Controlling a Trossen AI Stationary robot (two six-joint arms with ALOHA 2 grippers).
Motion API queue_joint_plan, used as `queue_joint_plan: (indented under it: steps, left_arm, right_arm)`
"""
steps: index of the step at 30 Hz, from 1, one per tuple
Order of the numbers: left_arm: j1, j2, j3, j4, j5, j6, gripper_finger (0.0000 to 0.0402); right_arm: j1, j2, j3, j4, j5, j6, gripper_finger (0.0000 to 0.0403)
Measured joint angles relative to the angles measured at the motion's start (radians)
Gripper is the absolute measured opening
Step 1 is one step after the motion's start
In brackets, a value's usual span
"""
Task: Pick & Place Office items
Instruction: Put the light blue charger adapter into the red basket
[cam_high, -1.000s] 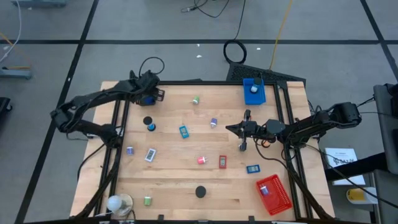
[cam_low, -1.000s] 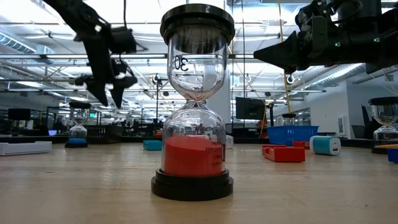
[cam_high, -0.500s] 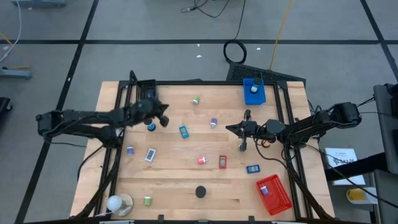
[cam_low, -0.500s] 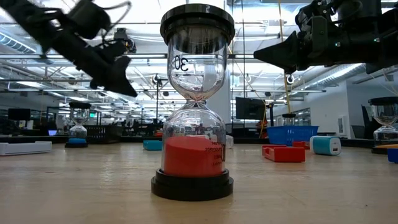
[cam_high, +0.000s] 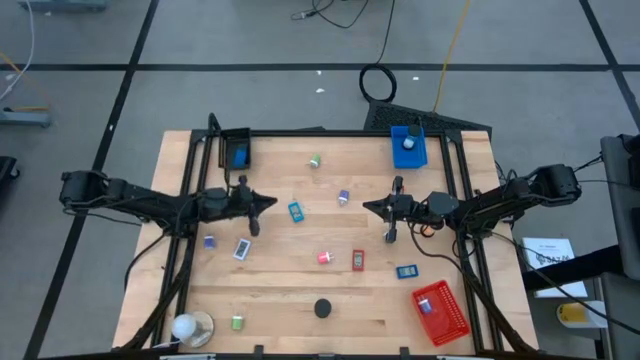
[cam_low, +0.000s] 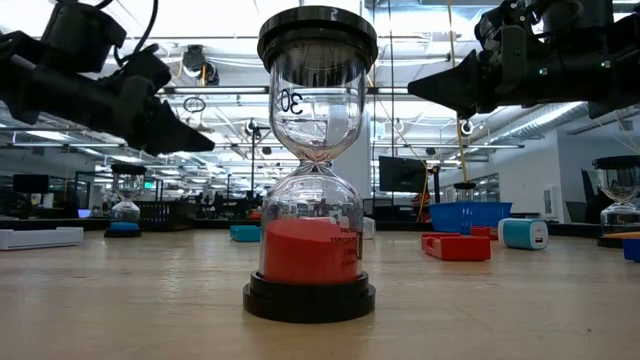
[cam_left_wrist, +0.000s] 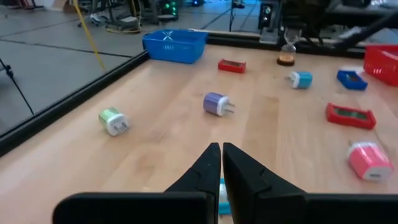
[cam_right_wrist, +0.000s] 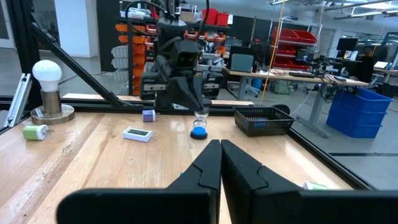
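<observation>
1. The wooden worktop (cam_high: 300, 300) stands on a grey floor in an open workshop, with benches, shelving and blue bins showing beyond its edges.
2. Most of the office items are loose on the wood: a green plug (cam_left_wrist: 112, 121) near the far edge, a purple plug (cam_left_wrist: 215, 104) and a blue block (cam_high: 296, 211) around the middle, a pink piece (cam_high: 324, 258) and a red block (cam_high: 358, 260) toward the near edge.
3. More lie about: a white card (cam_high: 241, 249) and a small purple piece (cam_high: 208, 242) on the left side, a blue block (cam_high: 406, 271) on the right, a black disc (cam_high: 322, 309) by the near edge.
4. Little looks sorted. The blue tray (cam_high: 407, 146) at the far edge holds one white object, the red tray (cam_high: 440, 311) at the near right corner holds a small purple-and-white plug, and the black tray (cam_high: 238, 150) at the far left corner has something blue in it.
5. The left gripper (cam_high: 262, 201) hangs above the wood left of centre, fingers pressed together, carrying nothing.
6. The right gripper (cam_high: 371, 207) hangs right of centre, fingers likewise together and bare.
7. By my reckoning nearly all the picking remains.
</observation>
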Motion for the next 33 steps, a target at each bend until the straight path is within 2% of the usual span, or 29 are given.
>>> queue_joint_plan:
  steps: [6,11,21,28,30,33]
  left_arm:
    - [-0.056,0.001,-0.023,0.015,-0.054,0.095,0.0026]
    - [-0.068,0.001,-0.104,0.164,-0.059,0.093,0.0026]
    - [-0.098,-0.006,-0.1,0.154,-0.031,0.074,0.0026]
    - [-0.098,-0.006,-0.1,0.155,-0.032,0.075,0.0026]
    - [-0.098,-0.006,-0.1,0.154,-0.032,0.074,0.0026]
    - [-0.098,-0.006,-0.1,0.153,-0.032,0.074,0.0026]
  right_arm:
    - [0.0,0.0,0.0,0.0,0.0,0.0,0.0004]
    - [0.0,0.0,0.0,0.004,0.0,0.0,0.0004]
    - [0.0,0.0,0.0,0.043,-0.031,0.0,0.0004]
    - [0.0,0.0,0.003,0.176,-0.029,0.073,0.0003]
    - [0.0,-0.004,0.024,0.155,-0.025,0.092,0.0001]
    - [0.0,-0.004,0.085,0.01,-0.017,0.103,0.0001]
